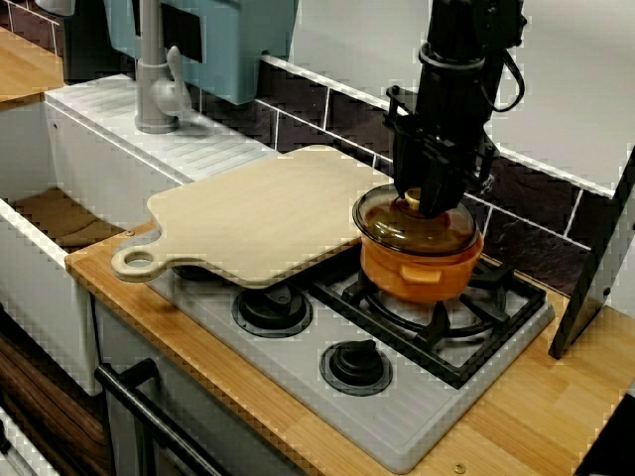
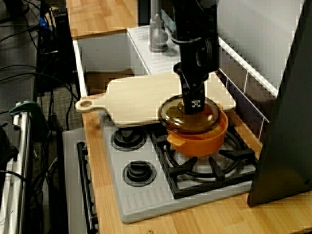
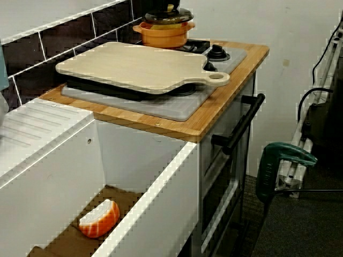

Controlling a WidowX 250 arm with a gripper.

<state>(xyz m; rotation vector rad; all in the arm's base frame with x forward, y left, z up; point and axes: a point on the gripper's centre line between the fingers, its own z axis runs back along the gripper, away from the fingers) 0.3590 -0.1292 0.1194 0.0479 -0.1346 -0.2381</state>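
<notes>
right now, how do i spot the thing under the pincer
Find the grey stove top set in the wooden counter; on its black burner grate stands an orange pot. The thing is the glass lid on that pot, right under the pincer: round, see-through brown, unlike the flat pale cutting board beside it.

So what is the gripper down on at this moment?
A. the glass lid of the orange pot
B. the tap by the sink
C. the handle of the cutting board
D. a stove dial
A: the gripper sits at the middle of the glass lid, its fingers either side of the knob, and the lid lies over the orange pot.
</notes>
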